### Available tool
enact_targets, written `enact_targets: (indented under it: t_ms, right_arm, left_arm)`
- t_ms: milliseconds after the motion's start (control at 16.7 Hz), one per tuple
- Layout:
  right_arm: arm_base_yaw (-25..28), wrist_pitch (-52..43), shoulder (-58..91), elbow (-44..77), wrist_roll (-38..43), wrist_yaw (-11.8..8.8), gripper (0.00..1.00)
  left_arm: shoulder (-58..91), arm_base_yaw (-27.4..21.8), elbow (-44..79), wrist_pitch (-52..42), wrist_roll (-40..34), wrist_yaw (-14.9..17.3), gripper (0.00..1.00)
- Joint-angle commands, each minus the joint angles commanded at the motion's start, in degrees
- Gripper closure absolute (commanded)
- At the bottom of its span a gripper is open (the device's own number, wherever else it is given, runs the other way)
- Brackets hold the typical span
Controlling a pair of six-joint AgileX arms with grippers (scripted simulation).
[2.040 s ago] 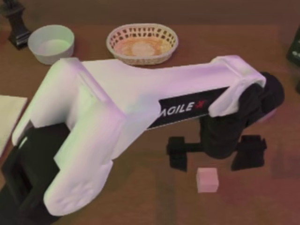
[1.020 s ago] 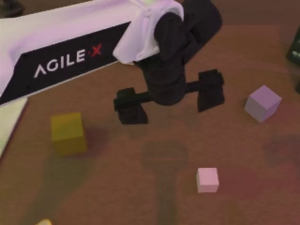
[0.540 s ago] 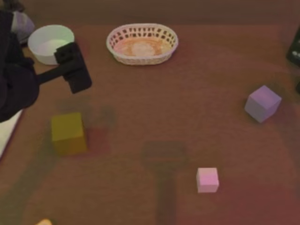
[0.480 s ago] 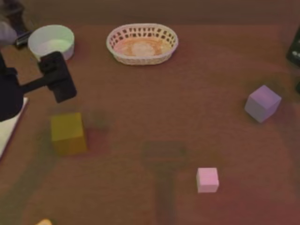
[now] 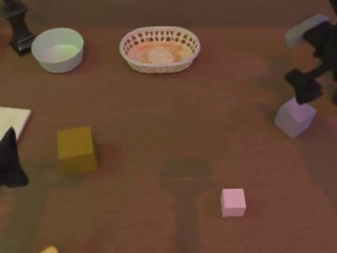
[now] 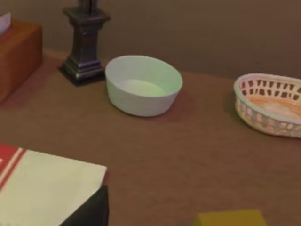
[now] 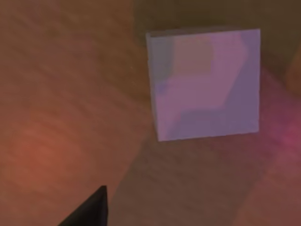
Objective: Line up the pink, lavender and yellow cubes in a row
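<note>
While overhead, right tool (image 5: 316, 84), lavender cube (image 5: 295, 117)

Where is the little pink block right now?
In the top view, the small pale pink cube sits alone toward the table's near right, between the mustard-yellow cube and lavender cube.

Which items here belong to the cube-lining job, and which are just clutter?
Job: pink cube; lavender cube, with the right pincer above it; yellow cube.

Clutter: white bowl; wicker basket; dark stand; card at left edge.
</note>
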Motion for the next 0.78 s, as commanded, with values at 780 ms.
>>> enact_targets:
  t_ms: [780]
  right_arm:
    - [0.79,-7.09,14.62,13.9,-3.27,-0.22,0.0]
  left_arm:
    - [-15.24,5.73,-12.06,9.76,10.5,0.97,0.0]
